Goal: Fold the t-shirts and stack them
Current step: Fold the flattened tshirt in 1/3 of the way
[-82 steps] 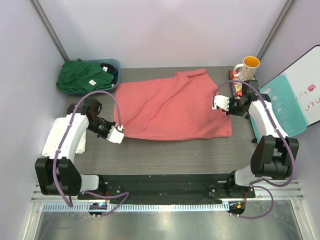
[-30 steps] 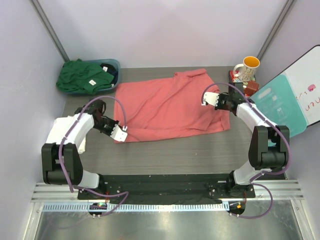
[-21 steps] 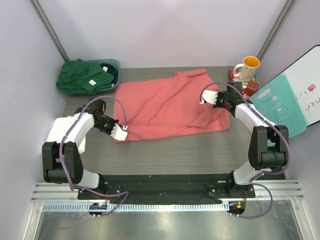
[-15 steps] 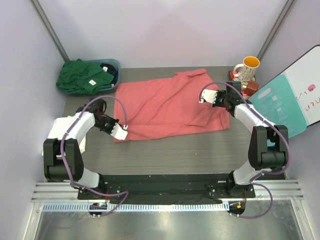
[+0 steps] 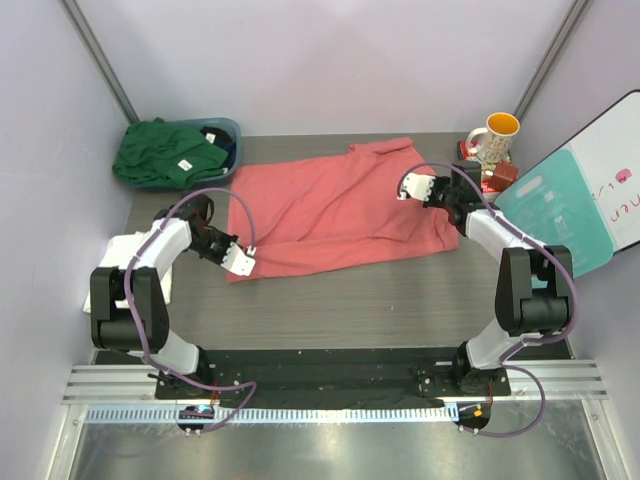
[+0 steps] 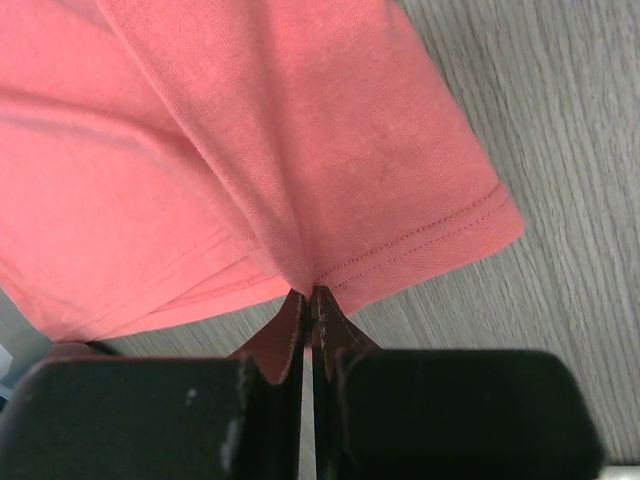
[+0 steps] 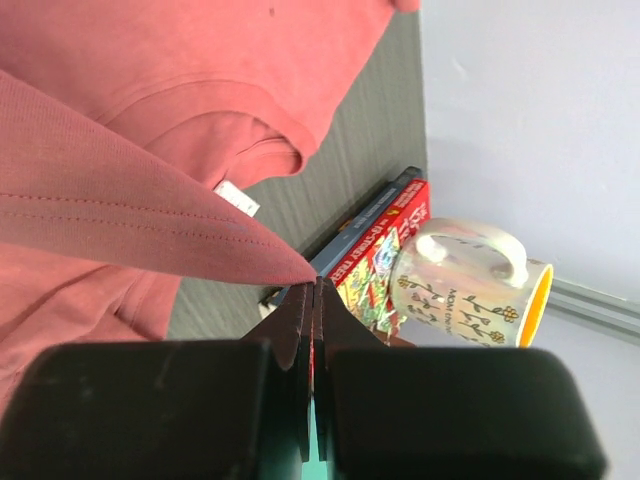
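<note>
The coral-red t-shirt (image 5: pixel 335 210) lies spread across the middle of the grey table. My left gripper (image 5: pixel 243 256) is shut on its left hem edge (image 6: pixel 312 285). My right gripper (image 5: pixel 408 186) is shut on its right edge (image 7: pixel 250 255) and holds it lifted over the shirt. The dark green t-shirt (image 5: pixel 165 153) with a white label lies heaped in the teal tub (image 5: pixel 232 130) at the back left. A white cloth (image 5: pixel 106 290) shows under my left arm; I cannot tell if it is the white t-shirt.
A floral mug (image 5: pixel 492 137) (image 7: pixel 470 285) stands on a red book (image 7: pixel 385 255) at the back right. A teal and white board (image 5: pixel 575 205) leans at the right edge. The coral shirt's collar and white label (image 7: pixel 236 198) show in the right wrist view.
My right gripper has moved back and left with the shirt's right edge, pulling the near right corner inward. My left gripper has drawn the left hem edge slightly back and down.
</note>
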You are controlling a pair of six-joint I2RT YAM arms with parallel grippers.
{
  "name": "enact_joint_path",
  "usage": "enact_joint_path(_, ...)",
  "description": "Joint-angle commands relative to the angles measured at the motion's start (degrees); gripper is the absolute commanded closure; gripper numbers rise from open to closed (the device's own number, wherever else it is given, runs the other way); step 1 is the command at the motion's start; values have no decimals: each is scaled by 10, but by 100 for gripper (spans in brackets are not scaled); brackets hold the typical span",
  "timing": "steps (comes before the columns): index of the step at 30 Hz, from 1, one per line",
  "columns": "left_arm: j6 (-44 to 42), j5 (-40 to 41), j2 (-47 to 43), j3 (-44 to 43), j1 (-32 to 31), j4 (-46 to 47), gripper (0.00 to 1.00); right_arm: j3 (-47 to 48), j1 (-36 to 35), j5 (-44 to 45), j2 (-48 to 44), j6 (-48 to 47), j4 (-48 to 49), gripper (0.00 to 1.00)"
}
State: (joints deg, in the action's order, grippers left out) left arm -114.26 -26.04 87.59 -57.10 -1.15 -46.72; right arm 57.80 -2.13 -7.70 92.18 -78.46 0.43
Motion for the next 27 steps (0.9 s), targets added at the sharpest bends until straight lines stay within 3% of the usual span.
enact_joint_path(1, -70, 8, 6, -22, 5, -10, 100, -4, -13, 13, 6, 25, 114, 99)
enact_joint_path(27, -58, 21, 40, -51, 5, -22, 100, 38, -44, 52, 73, 35, 200, 99)
